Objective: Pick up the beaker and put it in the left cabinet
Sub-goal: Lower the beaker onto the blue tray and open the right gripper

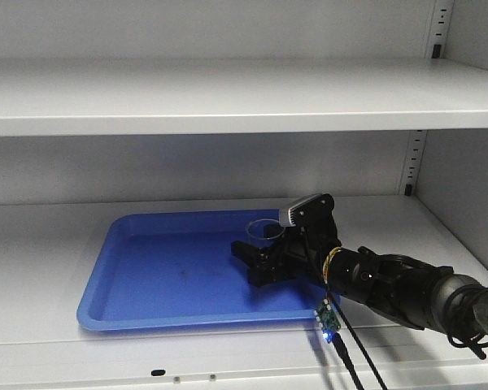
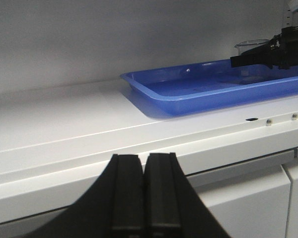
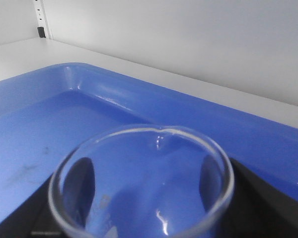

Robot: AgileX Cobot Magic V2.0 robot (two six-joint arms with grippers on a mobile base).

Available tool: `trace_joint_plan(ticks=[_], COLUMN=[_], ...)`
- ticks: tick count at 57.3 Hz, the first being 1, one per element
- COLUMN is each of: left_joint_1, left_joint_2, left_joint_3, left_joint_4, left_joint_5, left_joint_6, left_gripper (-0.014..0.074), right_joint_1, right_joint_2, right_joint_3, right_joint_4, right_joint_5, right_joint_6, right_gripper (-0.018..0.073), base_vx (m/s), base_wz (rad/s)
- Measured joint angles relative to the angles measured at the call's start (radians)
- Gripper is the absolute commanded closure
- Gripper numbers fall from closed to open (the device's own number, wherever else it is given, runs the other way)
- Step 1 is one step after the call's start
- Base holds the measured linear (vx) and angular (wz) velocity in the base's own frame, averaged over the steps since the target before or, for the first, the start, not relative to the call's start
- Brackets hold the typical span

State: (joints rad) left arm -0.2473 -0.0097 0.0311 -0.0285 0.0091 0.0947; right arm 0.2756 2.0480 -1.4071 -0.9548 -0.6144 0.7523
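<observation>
The clear glass beaker (image 1: 264,227) stands upright at the right side of a blue tray (image 1: 130,313) on the left cabinet's lower shelf (image 1: 41,244). My right gripper (image 1: 260,260) is shut on the beaker. In the right wrist view the beaker's round rim (image 3: 144,134) fills the foreground, with dark fingers (image 3: 82,178) showing through the glass on both sides. Whether its base touches the tray I cannot tell. From the left wrist view the beaker (image 2: 251,46) and right gripper (image 2: 268,57) sit at the far right. My left gripper (image 2: 144,158) is shut and empty, below the shelf's front edge.
An upper shelf (image 1: 228,106) spans the cabinet above the tray. The grey side wall with a shelf-pin strip (image 1: 411,162) is close on the right. The right arm's cables (image 1: 350,357) hang over the front lip. Closed lower doors (image 2: 253,198) sit beneath the shelf.
</observation>
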Motion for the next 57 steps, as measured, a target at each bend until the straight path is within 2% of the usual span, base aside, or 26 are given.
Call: trace_joint_plan(ticks=[9, 26, 45, 51, 57], left_joint_1=[0.0, 0.0, 0.0, 0.0, 0.0], left_joint_2=[0.0, 0.0, 0.0, 0.0, 0.0], left_joint_3=[0.0, 0.0, 0.0, 0.0, 0.0], left_joint_4=[0.0, 0.0, 0.0, 0.0, 0.0], left_joint_5=[0.0, 0.0, 0.0, 0.0, 0.0], left_joint_6=[0.0, 0.0, 0.0, 0.0, 0.0], left_gripper=[0.0596, 0.0596, 0.0596, 0.0596, 0.0596], right_joint_1=[0.001, 0.001, 0.001, 0.001, 0.001], right_joint_2=[0.0, -0.019, -0.136, -0.159, -0.185], right_joint_3=[-0.002, -0.005, -0.005, -0.005, -0.005], right_joint_4=[0.023, 0.028, 0.029, 0.029, 0.022], right_joint_5=[-0.001, 0.003, 0.001, 0.0, 0.031], right_joint_6=[0.0, 0.0, 0.0, 0.009, 0.066], right_gripper=[-0.0057, -0.0043, -0.0032, 0.0013, 0.0158], base_vx=[0.0, 0.0, 0.0, 0.0, 0.0], base_wz=[0.0, 0.0, 0.0, 0.0, 0.0])
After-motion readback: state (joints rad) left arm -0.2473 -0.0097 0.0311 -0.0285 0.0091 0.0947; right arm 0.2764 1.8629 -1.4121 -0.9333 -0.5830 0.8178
